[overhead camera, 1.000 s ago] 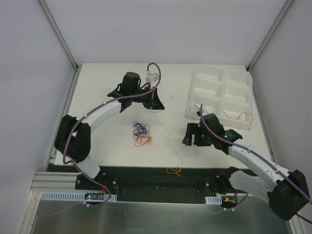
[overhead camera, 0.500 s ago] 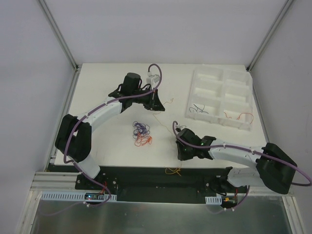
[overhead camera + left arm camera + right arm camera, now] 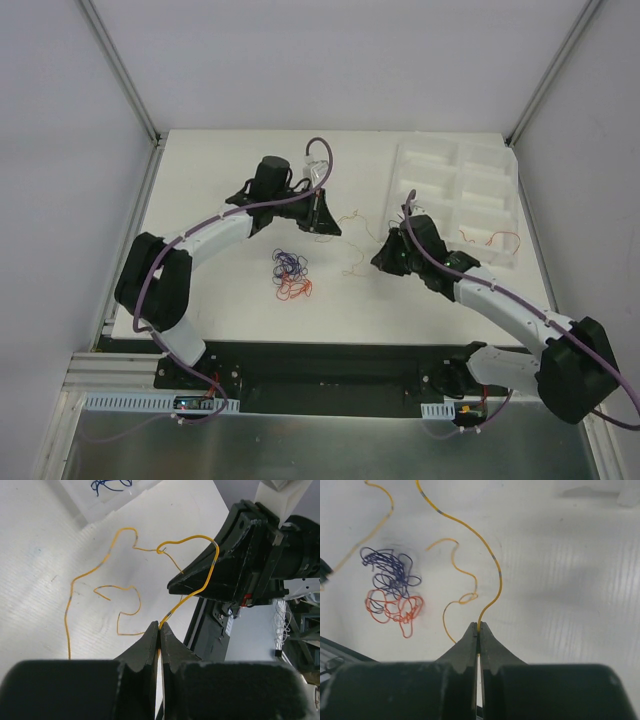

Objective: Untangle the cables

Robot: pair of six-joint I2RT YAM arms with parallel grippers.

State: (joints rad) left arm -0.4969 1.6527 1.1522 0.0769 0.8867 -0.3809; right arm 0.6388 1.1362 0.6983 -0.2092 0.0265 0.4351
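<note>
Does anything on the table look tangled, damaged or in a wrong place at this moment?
Nothing is spilled or broken. Only the purple and red wires look odd: they lie knotted together in one bunch on the table. The yellow wire, held by the left fingers and the right fingers, seems to have one small loop.

I am working in what is looking like a robotics lab test cell. A bare white table [image 3: 240, 310] is sitting at its centre. Aluminium frame posts [image 3: 120, 70] are rising from the table's far corners, and plain white panels [image 3: 330, 60] are closing it in behind and at both sides. Along the table's near edge, a black base rail [image 3: 330, 365] is carrying my left arm [image 3: 215, 232] and right arm [image 3: 500, 305]. Just below that rail, small circuit boards [image 3: 190, 403] with loose wiring are hanging over a sheet of bare metal [image 3: 300, 445]. At the table's far right, a white compartmented sorting tray [image 3: 480, 160] is lying.
</note>
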